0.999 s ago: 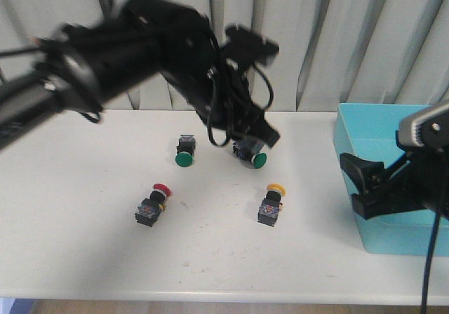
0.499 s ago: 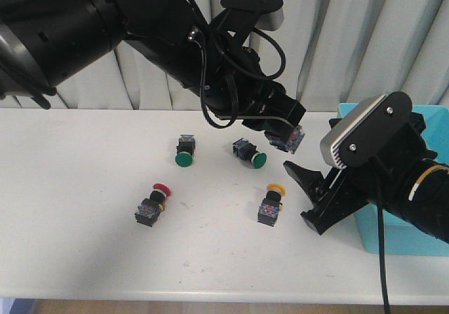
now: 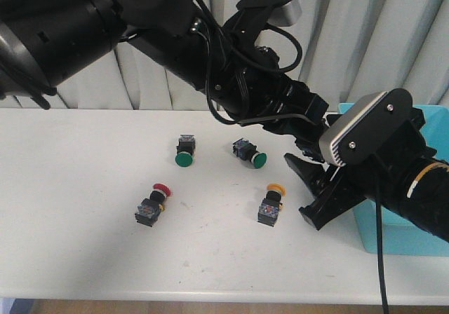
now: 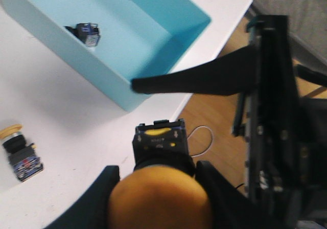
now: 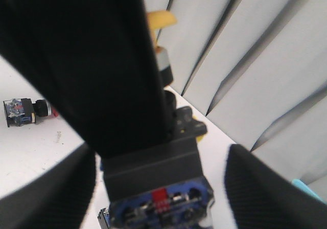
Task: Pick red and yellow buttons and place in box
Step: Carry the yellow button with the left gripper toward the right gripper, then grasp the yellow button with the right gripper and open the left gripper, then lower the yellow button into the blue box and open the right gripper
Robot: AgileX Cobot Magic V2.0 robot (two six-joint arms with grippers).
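Front view: the left tool point(image 3: 317, 133) reaches out beside the blue box point(image 3: 393, 237), its tip hidden behind the right tool point(image 3: 303, 188), whose two fingers stand spread and empty over the counter point(image 3: 70, 209). A yellow button point(image 3: 271, 204) lies just beside the right tool's lower finger, cap pointing away from the camera; a red button point(image 3: 151, 205) lies well apart, cap likewise away. Two green buttons point(image 3: 184, 150) lie beyond them.

Left wrist view: the left tool point(image 4: 158, 188) is clamped on a yellow-capped button point(image 4: 160, 185), cap toward the camera, body pointing outward. The box sits ahead, open, one button point(image 4: 88, 32) inside.

Right wrist view: the right tool's fingers point(image 5: 56, 188) stand parted; a button body point(image 5: 158, 208) fills the gap, blurred.
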